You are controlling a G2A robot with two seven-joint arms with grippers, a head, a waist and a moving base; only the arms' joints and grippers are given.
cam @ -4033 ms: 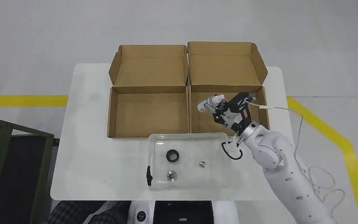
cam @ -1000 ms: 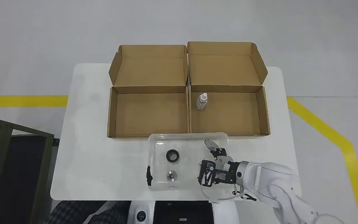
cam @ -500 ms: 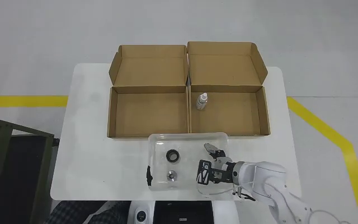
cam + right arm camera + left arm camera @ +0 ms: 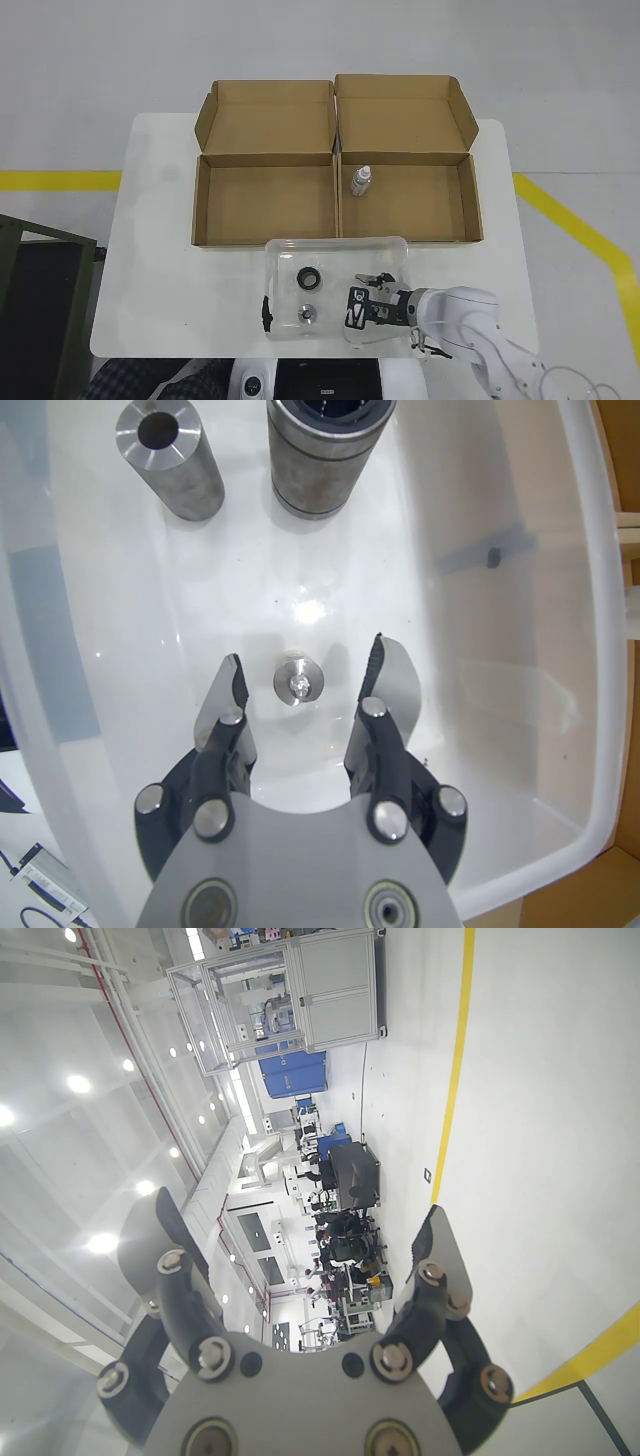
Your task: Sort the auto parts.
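Clear plastic bin (image 4: 500, 650) at white table's (image 4: 160, 250) near edge | right gripper (image 4: 305, 660) wide apart, straddling small silver flanged plug (image 4: 298, 685), contact unclear | beyond: plain steel sleeve (image 4: 167, 460), grooved steel bearing (image 4: 325, 455), top cut off | left gripper (image 4: 300, 1218) spread, empty

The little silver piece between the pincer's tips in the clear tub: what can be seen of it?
The silver piece is a small round part of shiny metal, with a bevelled rim and a bright dimple at its centre. It stands on end on the floor of the clear tub. The right pincer is open around it, fingers clear of both sides.
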